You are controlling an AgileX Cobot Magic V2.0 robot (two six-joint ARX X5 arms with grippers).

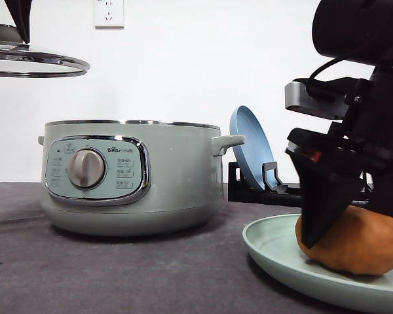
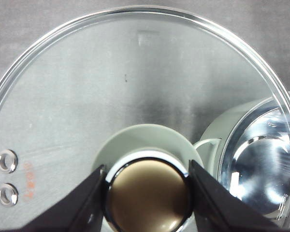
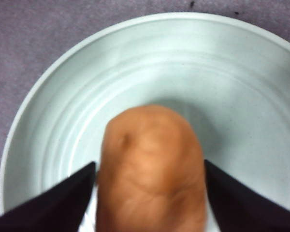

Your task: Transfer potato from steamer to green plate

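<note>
I see an orange-brown potato (image 1: 357, 245) with faint darker lines; the green plate (image 1: 275, 252) is pale mint with soft ring marks; the steamer (image 1: 131, 176) is pale sage green with a grey dial (image 1: 86, 169) and shiny silver trim; the other plate (image 1: 251, 147) is blue; the table (image 1: 118, 275) is dark grey; my gripper fingers (image 3: 58, 208) are black.

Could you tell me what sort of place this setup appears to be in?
Probably a staged kitchen-style test bench, not a real kitchen: a steamer and green plate sit on a grey cloth-covered table against a bare white wall with a socket.
</note>
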